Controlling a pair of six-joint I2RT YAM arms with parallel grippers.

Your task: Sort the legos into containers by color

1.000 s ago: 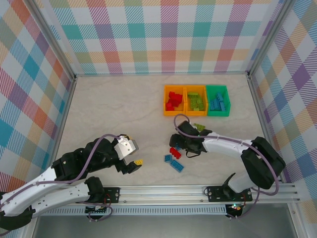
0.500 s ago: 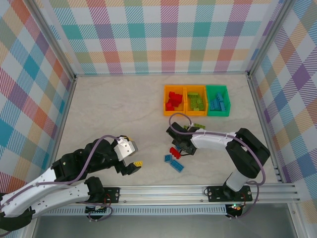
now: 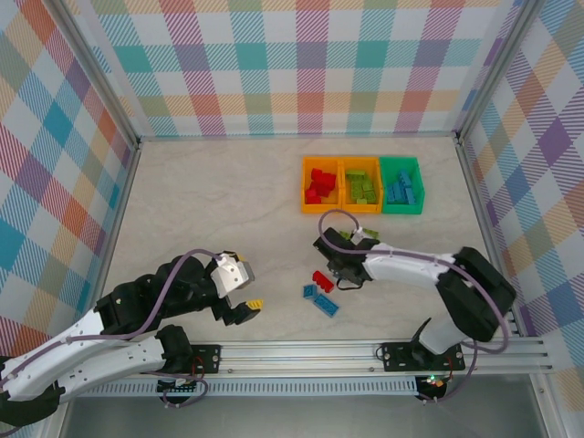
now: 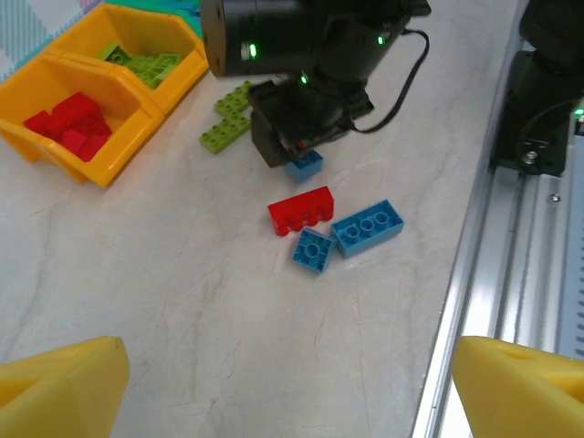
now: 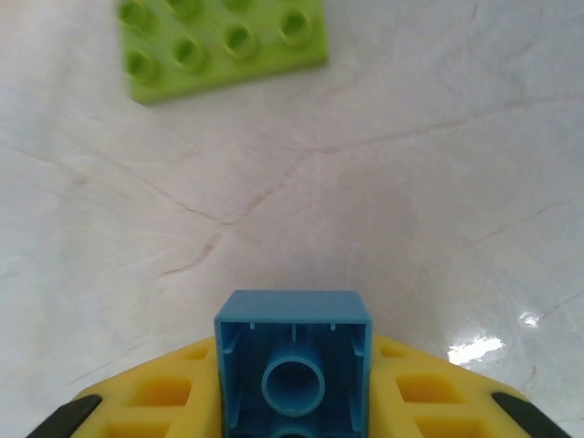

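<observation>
Nearest, the left fingers point(image 4: 64, 388) are spread wide, empty. Beyond, a blue brick point(image 5: 294, 365) is clamped by the right fingers point(image 5: 388, 358), with loose bricks point(image 3: 322, 279) beside. Farthest, reds point(image 3: 319, 182) are held in the left bin point(image 3: 306, 185), greens point(image 3: 360, 188) in the middle bin point(image 3: 359, 161), and blues point(image 3: 401, 190) in the green bin point(image 3: 420, 187). Bare tabletop point(image 3: 210, 201) is left open to their left.

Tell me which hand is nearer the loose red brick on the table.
Right. The right hand, gripping a small blue brick, sits just beside the red brick, on its right in the top view. The left hand hangs open well off to the brick's left.
</observation>
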